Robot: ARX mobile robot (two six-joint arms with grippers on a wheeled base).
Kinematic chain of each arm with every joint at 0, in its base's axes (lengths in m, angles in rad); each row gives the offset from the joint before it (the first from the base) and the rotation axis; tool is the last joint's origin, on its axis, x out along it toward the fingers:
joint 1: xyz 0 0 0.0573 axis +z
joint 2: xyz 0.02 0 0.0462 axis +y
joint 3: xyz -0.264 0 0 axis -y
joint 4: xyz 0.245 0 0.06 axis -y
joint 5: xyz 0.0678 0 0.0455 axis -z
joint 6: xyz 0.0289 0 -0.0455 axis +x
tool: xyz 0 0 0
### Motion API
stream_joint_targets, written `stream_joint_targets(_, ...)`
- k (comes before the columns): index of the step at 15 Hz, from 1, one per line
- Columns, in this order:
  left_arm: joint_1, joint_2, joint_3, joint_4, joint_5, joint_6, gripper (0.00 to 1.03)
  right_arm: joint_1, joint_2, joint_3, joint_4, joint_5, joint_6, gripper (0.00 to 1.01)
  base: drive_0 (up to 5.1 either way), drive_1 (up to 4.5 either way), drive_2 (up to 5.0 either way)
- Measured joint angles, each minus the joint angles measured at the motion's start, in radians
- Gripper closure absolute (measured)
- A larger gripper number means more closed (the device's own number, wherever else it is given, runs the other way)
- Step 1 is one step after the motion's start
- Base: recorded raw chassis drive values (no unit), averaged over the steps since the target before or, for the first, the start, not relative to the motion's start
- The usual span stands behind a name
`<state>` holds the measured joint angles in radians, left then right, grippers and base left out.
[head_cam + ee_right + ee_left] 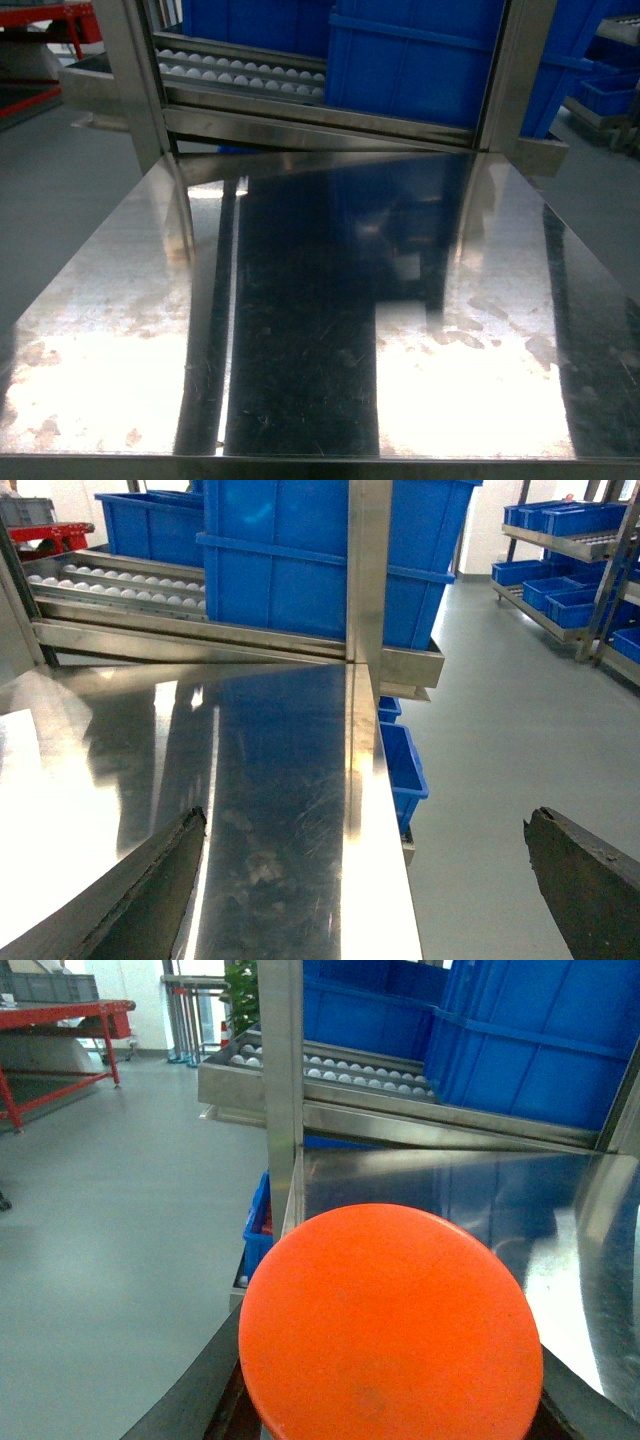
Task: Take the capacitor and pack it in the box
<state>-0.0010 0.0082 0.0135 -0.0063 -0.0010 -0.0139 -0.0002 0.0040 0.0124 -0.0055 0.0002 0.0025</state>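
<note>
Steel fills most of my head view: a bare, scuffed stainless surface point(300, 380) running from the bottom edge up to a roller conveyor point(240, 72) at the upper left, with large blue bins point(420, 60) parked behind the metal frame uprights across the top. Neither arm shows in that view. I see no capacitor and no peach-pink box in any of the three views, so I cannot say where either one is.

From the left wrist camera, an orange disc point(390, 1325) takes up the lower centre of the frame, covering the spot where the left gripper's tips would be; only dark finger edges point(190, 1400) peek out at the lower left and lower right. I cannot tell whether the left jaws are apart or together, or whether the disc is held. Behind it lies the steel surface's left edge, a vertical upright point(281, 1080), the rollers and blue bins at upper right, and grey floor point(110, 1220) on the left with a red-framed table point(60, 1030) in the upper left corner.

From the right wrist camera, the right gripper point(370, 890) has its two dark fingers point(150, 890) spread wide at the lower left and lower right corners, nothing between them. It hangs over the surface's right edge, with small blue bins point(400, 765) below and shelving point(575, 550) at upper right
</note>
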Motion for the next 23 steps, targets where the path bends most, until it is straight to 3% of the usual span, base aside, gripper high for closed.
stream_joint_targets(23, 0.000, 0.000, 0.000, 0.000, 0.001, 0.000, 0.59, 0.000, 0.000, 0.000, 0.000, 0.000, 0.000, 0.03, 0.0, 0.00, 0.0)
